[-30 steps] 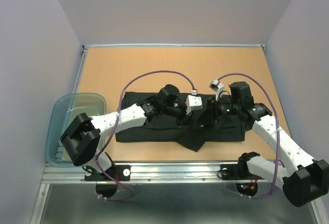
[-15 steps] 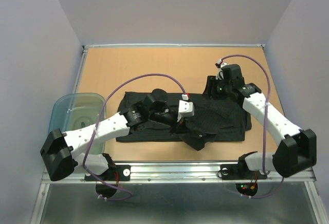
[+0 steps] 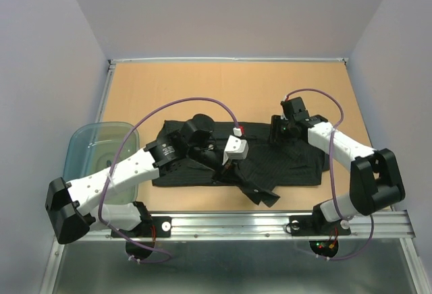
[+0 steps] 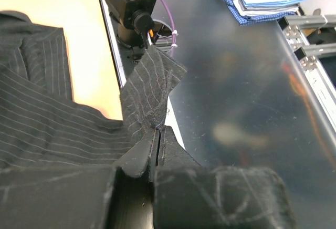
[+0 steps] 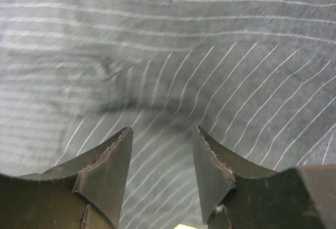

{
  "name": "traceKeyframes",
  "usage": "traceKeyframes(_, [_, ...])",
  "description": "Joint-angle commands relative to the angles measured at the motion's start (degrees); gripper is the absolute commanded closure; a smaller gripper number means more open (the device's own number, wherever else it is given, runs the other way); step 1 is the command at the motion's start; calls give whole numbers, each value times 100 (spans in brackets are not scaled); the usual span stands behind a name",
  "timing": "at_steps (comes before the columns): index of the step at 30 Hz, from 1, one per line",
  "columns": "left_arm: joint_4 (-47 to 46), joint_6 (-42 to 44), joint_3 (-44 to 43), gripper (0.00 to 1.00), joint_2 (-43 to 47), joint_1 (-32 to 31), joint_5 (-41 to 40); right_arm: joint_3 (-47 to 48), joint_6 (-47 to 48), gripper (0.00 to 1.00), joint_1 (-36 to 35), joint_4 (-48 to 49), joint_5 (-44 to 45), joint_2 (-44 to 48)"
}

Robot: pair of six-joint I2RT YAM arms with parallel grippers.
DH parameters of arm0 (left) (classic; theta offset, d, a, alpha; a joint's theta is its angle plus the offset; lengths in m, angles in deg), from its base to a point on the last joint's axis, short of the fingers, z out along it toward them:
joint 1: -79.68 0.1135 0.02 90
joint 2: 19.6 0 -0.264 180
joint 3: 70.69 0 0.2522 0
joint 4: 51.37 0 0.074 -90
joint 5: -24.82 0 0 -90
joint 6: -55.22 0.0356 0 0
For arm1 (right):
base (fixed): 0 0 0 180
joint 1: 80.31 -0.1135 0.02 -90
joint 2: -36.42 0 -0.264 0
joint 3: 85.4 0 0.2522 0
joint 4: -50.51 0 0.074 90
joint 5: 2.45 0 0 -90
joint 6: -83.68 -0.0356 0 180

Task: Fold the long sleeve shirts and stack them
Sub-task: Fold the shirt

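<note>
Right tool (image 5: 163,150) just let go and moved a little toward the back, over the shirt (image 3: 297,162), jaws half apart, nothing in them. Left tool (image 4: 158,133) (clamped tight on a flap of it) pulled that back toward the tub. The shirt lies spread on the worktop (image 3: 202,85) beside the tub, fold barely started.

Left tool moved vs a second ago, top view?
Yes. The left tool, pinching the shirt, has shifted left toward the tub and nearer the front rail.
</note>
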Motion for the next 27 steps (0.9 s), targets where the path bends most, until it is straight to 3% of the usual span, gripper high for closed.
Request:
traceKeyframes(1, [248, 325, -184, 100, 254, -29, 134, 333, -178, 45, 39, 469, 475, -424])
traceKeyframes(16, [195, 351, -131, 100, -1, -29, 125, 1266, 86, 46, 214, 1128, 1011, -2156])
traceKeyframes(22, [-6, 237, -183, 100, -230, -20, -183, 1248, 235, 45, 259, 1111, 994, -1788])
traceKeyframes(27, [-51, 149, -464, 100, -528, -12, 9, 976, 218, 41, 302, 1093, 1046, -1112])
